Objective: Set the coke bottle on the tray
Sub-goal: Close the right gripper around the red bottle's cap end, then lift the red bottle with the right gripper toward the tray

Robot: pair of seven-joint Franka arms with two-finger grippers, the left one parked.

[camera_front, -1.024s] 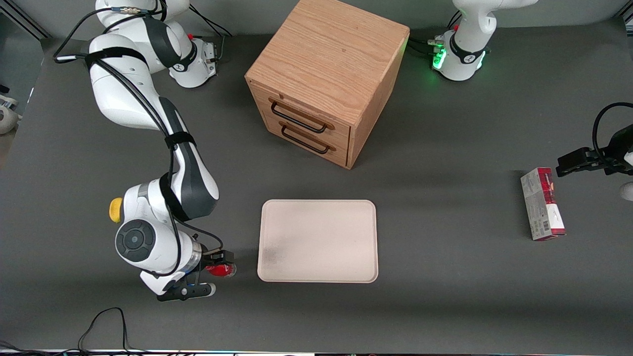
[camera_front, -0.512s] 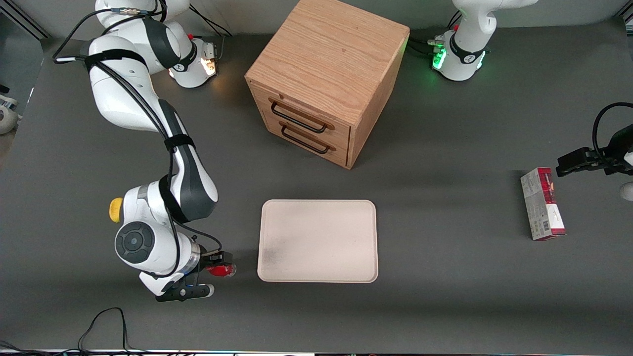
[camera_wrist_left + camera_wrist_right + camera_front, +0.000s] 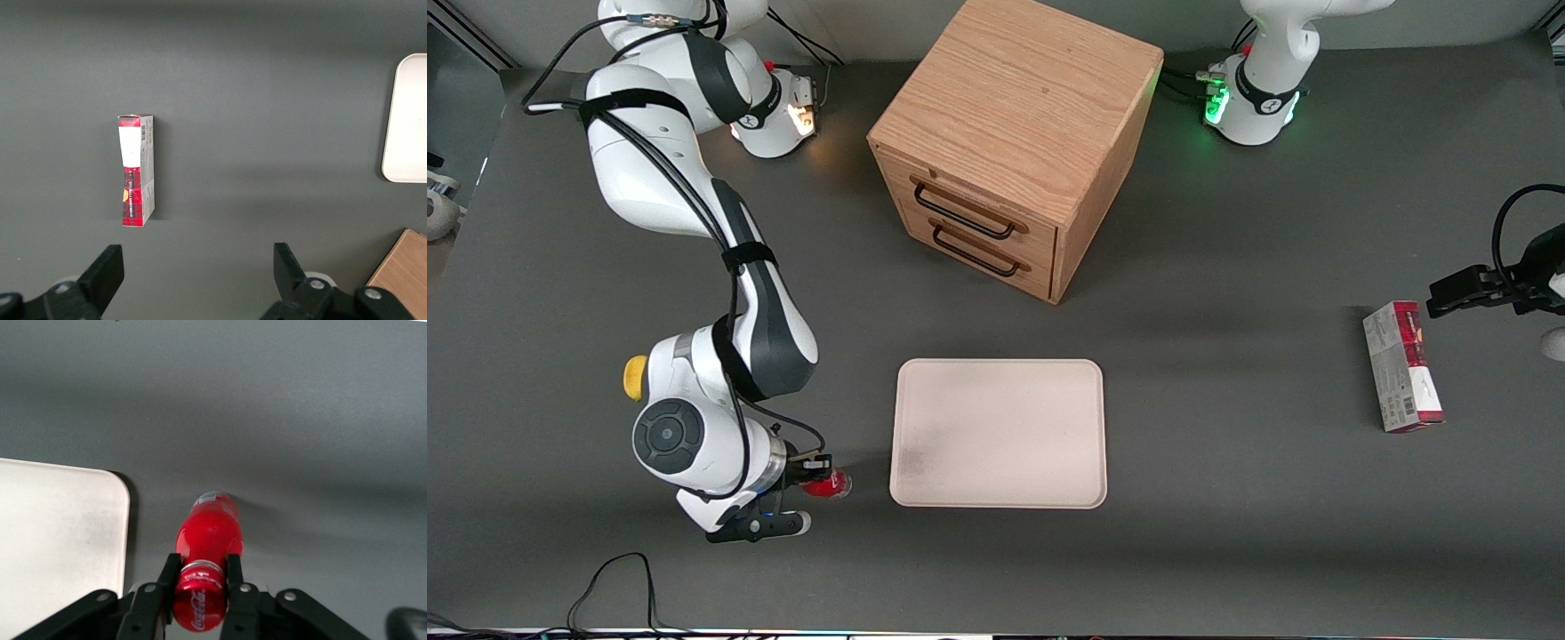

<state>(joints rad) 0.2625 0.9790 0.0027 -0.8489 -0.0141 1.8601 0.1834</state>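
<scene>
Above the desk, working arm's end: gripper (image 3: 201, 575) clamped on coke bottle (image 3: 205, 555) at the neck.
Change: gripper sits slightly lower than a second ago; grasp looks secured, lift pending.
Bottle position: on desk (image 3: 1227, 551), just beside tray (image 3: 999, 433).
Writing: white Coca-Cola script on cap.
Farther off: carton (image 3: 1401, 366), lettering unreadable.

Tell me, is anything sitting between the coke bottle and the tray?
Nothing: only bare dark table lies between the coke bottle, gripped by the gripper, and the tray, seen in the front view.
</scene>
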